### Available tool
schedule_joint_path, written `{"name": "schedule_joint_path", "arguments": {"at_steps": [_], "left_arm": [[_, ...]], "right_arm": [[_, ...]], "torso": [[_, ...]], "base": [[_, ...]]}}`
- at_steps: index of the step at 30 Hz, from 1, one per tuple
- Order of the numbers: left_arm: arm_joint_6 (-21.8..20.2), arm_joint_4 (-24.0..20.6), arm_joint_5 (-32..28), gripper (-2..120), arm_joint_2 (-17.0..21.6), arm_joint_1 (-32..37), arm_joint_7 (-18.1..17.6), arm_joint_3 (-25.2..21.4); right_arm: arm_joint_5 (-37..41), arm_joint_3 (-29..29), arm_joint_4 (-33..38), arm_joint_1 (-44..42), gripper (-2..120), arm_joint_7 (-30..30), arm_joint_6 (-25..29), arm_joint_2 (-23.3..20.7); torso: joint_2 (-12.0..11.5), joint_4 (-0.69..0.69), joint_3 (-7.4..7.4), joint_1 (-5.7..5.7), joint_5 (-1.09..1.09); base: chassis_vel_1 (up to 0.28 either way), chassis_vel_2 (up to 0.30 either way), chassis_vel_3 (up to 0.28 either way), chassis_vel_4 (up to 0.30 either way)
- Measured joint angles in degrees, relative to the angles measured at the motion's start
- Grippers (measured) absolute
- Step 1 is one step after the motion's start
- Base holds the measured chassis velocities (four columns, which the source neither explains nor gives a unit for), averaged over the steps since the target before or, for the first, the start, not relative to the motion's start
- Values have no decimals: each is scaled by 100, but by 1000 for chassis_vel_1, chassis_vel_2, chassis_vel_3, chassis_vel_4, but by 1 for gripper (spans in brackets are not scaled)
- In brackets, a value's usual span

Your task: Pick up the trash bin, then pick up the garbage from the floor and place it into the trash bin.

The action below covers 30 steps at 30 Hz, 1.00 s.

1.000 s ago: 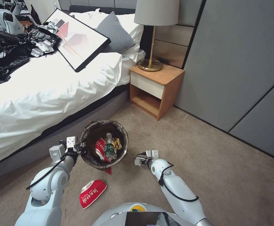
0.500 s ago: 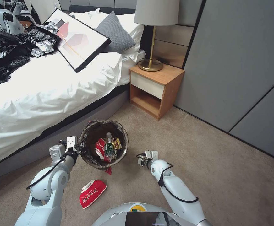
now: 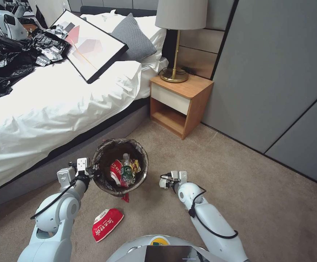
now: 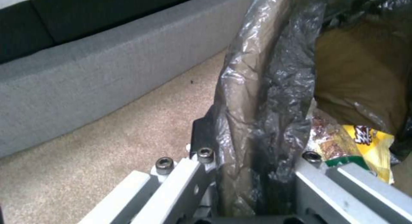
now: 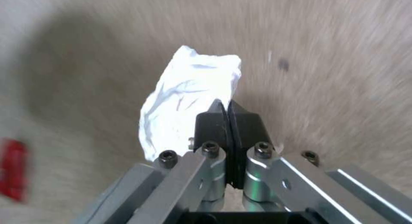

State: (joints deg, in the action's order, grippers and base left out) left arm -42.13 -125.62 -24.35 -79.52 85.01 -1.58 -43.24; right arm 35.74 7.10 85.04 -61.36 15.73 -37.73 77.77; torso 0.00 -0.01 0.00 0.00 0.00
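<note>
The trash bin (image 3: 142, 159), a round bucket with a dark bag liner (image 4: 266, 88) over its rim, hangs beside the bed. My left gripper (image 3: 93, 170) is shut on its near-left rim, with the liner pinched between the jaws (image 4: 253, 153). Inside the bin lie a clear bottle with a green label (image 3: 126, 171), a red-and-white snack bag (image 3: 116, 171) and a yellow wrapper (image 4: 369, 143). My right gripper (image 3: 167, 181) is to the right of the bin, over the carpet. It is shut (image 5: 227, 114) on the edge of a white tissue (image 5: 184, 88). A red-and-white snack bag (image 3: 107, 223) lies on the floor. A tiny red wrapper (image 3: 125, 198) shows under the bin.
The bed (image 3: 56, 102) with its grey base runs along the left, close behind the bin. A wooden nightstand (image 3: 180, 98) with a lamp (image 3: 178, 40) stands ahead. Grey wall panels (image 3: 275, 72) close off the right. Open carpet (image 3: 256, 189) lies to the right of my right arm.
My right gripper has risen a little, carrying the tissue with it. The left arm and the bin have not moved.
</note>
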Motion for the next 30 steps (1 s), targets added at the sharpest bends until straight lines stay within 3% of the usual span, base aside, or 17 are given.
{"name": "schedule_joint_path", "arguments": {"at_steps": [4, 7, 8, 11, 12, 15, 16, 18, 23, 26, 27, 30], "left_arm": [[0, -41, -11, 0, 28, 23, -7, -3], [0, -86, -8, 0, 58, 61, -22, 42], [0, -86, -8, 0, 58, 61, -22, 42], [0, -83, 36, 0, 44, 63, -11, 97], [0, -83, 36, 0, 44, 63, -11, 97], [0, -7, 199, 0, -31, 46, 67, 187], [0, -7, 199, 0, -31, 46, 67, 187], [0, 4, 260, 0, -75, 45, 109, 208], [0, 4, 291, 0, -91, 46, 142, 210], [1, 5, 293, 0, -100, 42, 152, 183], [1, 5, 293, 0, -100, 42, 152, 183], [0, 23, 293, 0, -122, 27, 154, 152]], "right_arm": [[569, 108, 796, -94, 0, 254, -146, -275], [1459, 355, 2064, -210, 0, 545, -406, -915], [1459, 355, 2064, -210, 0, 545, -406, -915], [2076, 611, 3147, -136, 0, 644, -453, -1794], [2076, 611, 3147, -136, 0, 644, -453, -1794], [3439, 775, 4649, 757, 0, 613, -457, -2889], [3439, 775, 4649, 757, 0, 613, -457, -2889], [4022, 542, 4949, 1646, 0, 412, -456, -3178], [4305, -54, 4931, 2696, 0, -151, -437, -3314], [4299, -1137, 4655, 3532, 0, -466, -365, -3230], [4299, -1137, 4655, 3532, 0, -466, -365, -3230], [4096, -2146, 4399, 4122, 0, -516, -342, -3019]], "torso": [[0, 1, 0, 0, 1], [1, 1, 0, 0, 2], [1, 1, 0, 0, 2], [1, -2, 0, 0, -1], [1, -2, 0, 0, -1], [1, 2, 0, 0, 1], [1, 2, 0, 0, 1], [1, 2, 0, 0, 0], [1, 0, 0, 0, -1], [1, 1, 0, 0, 0], [1, 1, 0, 0, 0], [1, 3, 0, 0, -2]], "base": [[0, 0, 0, 0], [0, 0, 0, 0], [0, 0, 0, 0], [0, 0, 0, 0], [0, 0, 0, 0], [0, 0, 0, 0], [0, 0, 0, 0], [0, 0, 0, 0], [0, 0, 0, 0], [0, 0, 0, 0], [0, 0, 0, 0], [0, 0, 0, 0]]}}
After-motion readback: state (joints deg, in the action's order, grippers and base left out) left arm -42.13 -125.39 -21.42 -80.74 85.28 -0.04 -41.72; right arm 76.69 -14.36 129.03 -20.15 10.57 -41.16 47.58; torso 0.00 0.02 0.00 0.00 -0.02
